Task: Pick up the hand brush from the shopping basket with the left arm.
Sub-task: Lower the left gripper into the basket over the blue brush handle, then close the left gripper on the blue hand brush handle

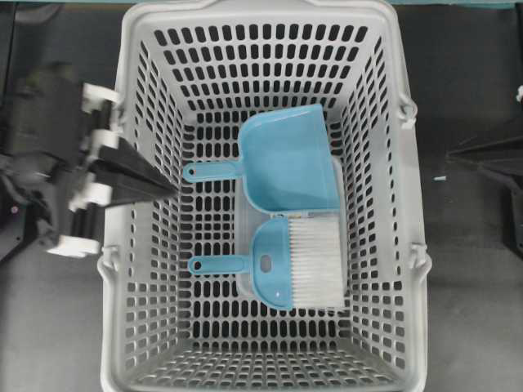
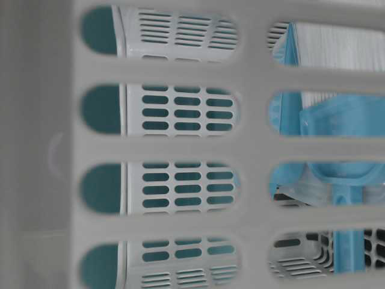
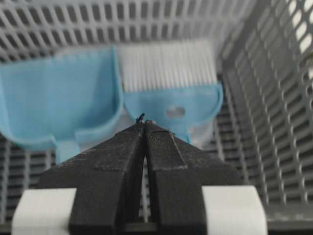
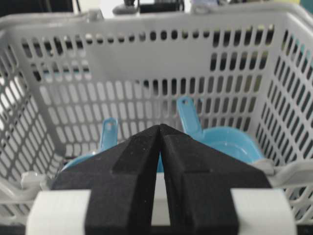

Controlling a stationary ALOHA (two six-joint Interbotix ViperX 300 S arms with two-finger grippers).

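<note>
Your left gripper (image 1: 167, 189) reaches over the shopping basket (image 1: 131, 98) wall, fingers (image 3: 161, 147) pressed together, empty. The hand brush (image 1: 298, 263) lies on the basket floor beside the dustpan (image 1: 290, 159). The basket stands on the dark bench (image 1: 470, 327).

- Left gripper (image 3: 143, 122): black fingers (image 3: 117, 166) pressed together at the tips, nothing between them; white fittings at the base on both sides.
- Hand brush (image 3: 171, 105) lies just beyond the fingertips on the basket floor: light-blue half-round body with a hole, white bristles pointing away from camera.
- Dustpan (image 3: 58, 103), light blue, lies beside the brush on its left, edges touching or nearly so.
- Shopping basket (image 3: 274, 107): grey slotted walls rise behind and on the right.
</note>
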